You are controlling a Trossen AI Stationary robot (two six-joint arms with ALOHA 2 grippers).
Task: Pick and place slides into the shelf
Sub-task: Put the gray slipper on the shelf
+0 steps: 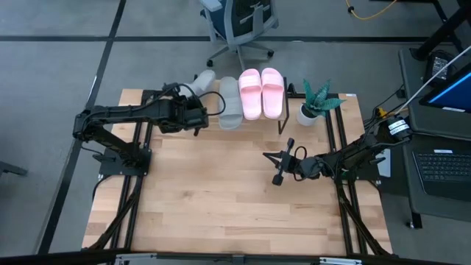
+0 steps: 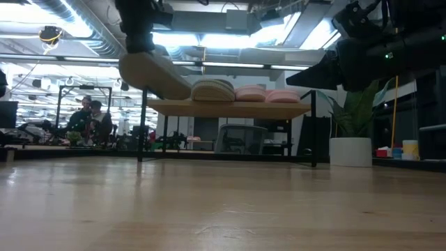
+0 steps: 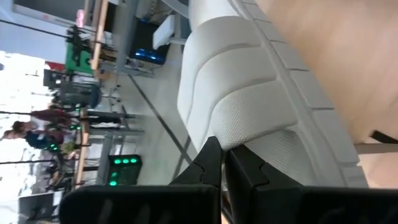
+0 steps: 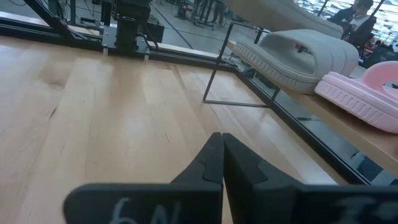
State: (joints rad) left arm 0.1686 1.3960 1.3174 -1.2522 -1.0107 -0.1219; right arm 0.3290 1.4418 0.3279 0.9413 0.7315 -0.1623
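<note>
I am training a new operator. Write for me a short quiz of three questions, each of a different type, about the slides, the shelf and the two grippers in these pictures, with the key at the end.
1. True or false: both pink slides lie on the shelf.
2. Multiple choice: what does the left gripper hold? A) a pink slide B) a grey slide C) the potted plant
3. Fill in: the right gripper is shut and holds ____.

Key: 1. True; they lie side by side on the shelf, next to another grey slide. 2. B; it is held tilted at the shelf's end, not yet lying flat. 3. Nothing; it waits above the table.
</note>
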